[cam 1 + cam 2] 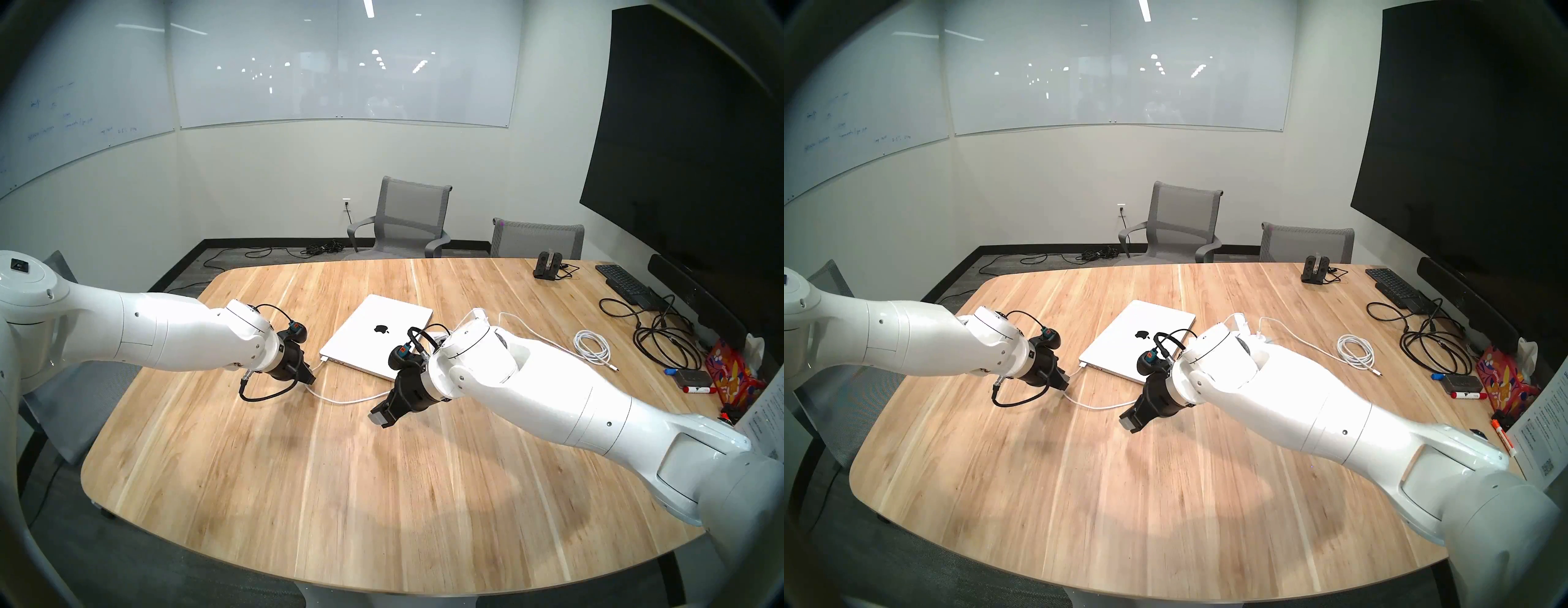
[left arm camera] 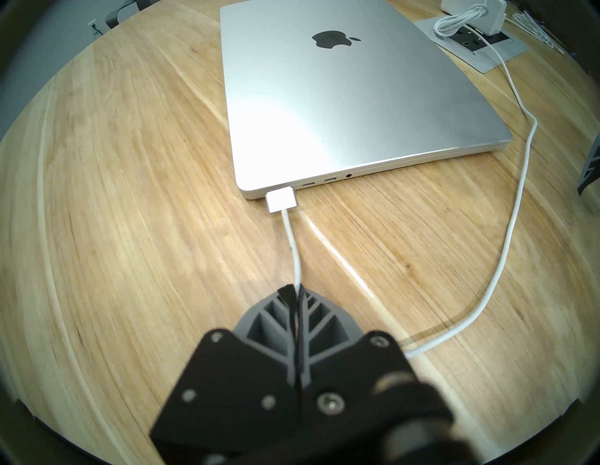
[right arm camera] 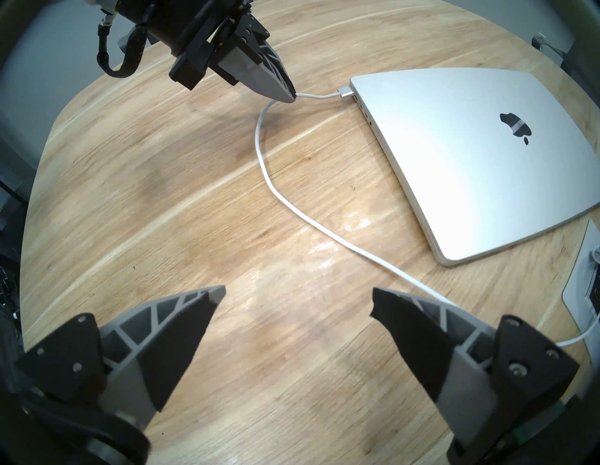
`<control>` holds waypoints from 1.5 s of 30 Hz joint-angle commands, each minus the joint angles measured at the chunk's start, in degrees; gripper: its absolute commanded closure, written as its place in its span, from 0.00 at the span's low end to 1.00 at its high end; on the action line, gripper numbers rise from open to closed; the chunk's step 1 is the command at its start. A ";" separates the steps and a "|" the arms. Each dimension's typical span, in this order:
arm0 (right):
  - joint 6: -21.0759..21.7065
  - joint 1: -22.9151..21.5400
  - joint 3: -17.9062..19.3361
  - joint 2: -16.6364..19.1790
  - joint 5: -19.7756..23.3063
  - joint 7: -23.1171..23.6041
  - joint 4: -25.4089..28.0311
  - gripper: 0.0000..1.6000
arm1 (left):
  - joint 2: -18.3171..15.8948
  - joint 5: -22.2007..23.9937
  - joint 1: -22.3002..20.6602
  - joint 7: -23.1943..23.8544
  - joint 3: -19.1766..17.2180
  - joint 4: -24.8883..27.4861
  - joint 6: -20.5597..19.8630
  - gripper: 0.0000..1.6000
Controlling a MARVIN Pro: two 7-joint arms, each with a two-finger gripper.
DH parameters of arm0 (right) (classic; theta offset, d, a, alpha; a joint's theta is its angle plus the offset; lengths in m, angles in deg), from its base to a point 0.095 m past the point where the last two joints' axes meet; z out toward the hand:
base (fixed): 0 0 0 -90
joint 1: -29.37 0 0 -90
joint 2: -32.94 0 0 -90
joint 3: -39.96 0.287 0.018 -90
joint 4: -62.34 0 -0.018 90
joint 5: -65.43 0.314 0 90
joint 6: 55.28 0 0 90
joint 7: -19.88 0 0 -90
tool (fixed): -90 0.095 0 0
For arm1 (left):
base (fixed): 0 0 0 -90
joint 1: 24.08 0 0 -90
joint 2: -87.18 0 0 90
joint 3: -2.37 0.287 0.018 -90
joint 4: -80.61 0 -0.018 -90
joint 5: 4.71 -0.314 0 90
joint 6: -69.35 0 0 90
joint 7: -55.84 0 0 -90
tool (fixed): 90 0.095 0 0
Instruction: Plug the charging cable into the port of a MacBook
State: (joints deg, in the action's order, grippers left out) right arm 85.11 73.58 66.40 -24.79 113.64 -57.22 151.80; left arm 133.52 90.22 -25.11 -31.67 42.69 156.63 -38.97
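Note:
The closed silver MacBook (image 1: 377, 335) (image 2: 341, 94) (image 3: 454, 156) lies mid-table with its black Apple logo up. The white charging cable (image 2: 293, 250) (image 3: 285, 198) runs across the wood to its flat plug (image 2: 281, 200) (image 3: 343, 91), which sits against the port at the laptop's near-left corner. My left gripper (image 1: 312, 377) (image 2: 298, 289) (image 3: 290, 96) is shut on the cable a short way behind the plug. My right gripper (image 1: 379, 418) (image 3: 295, 298) hangs open over bare wood in front of the laptop, holding nothing; the cable passes under its right finger (image 3: 422, 324).
A white power adapter (image 2: 467, 16) with wound cord sits in a table socket plate to the right of the laptop. At the right of the wooden table (image 1: 382, 509) are a coiled white cable (image 1: 592, 346), black cables (image 1: 662, 335), a black keyboard (image 1: 623, 282), markers and a controller dock (image 1: 547, 265). Grey chairs stand beyond.

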 commanded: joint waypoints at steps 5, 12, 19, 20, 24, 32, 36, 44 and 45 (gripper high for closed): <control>-0.20 -0.75 0.42 0.02 -0.15 0.06 0.78 0.00 | -1.87 -0.59 -1.91 -0.23 -0.47 1.56 0.29 1.00; -0.20 -0.75 0.42 0.02 -0.15 0.06 0.78 0.00 | -2.52 -1.04 -1.98 -0.48 -0.49 2.34 0.44 1.00; -0.20 -0.75 0.42 0.02 -0.15 0.07 0.78 0.00 | -2.59 -1.27 -1.67 -0.81 -0.58 2.63 0.57 1.00; -0.20 -0.75 0.42 0.02 -0.15 0.07 0.78 0.00 | -2.56 -1.27 -1.61 -0.85 -0.60 2.61 0.58 1.00; -0.20 -0.75 0.42 0.02 -0.15 0.07 0.79 0.00 | -2.45 -1.34 -1.43 -0.82 -0.64 2.49 0.65 1.00; -0.20 -0.75 0.42 0.02 -0.15 0.07 0.79 0.00 | -2.27 -1.49 -1.15 -0.73 -0.65 2.30 0.74 1.00; -0.20 -0.75 0.42 0.02 -0.15 0.07 0.79 0.00 | -2.28 -1.46 -1.05 -0.64 -0.62 2.29 0.69 1.00; -0.20 -0.75 0.42 0.02 -0.15 0.07 0.79 0.00 | -2.21 -1.46 -0.84 -0.47 -0.58 2.14 0.71 1.00; -0.20 -0.75 0.42 0.02 -0.15 0.07 0.79 0.00 | -2.21 -1.44 -0.83 -0.47 -0.58 2.15 0.69 1.00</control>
State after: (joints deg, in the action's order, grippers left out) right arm 85.11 73.58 66.40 -24.79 113.64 -57.22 151.80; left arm 131.18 88.58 -25.29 -32.19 42.73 158.65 -38.37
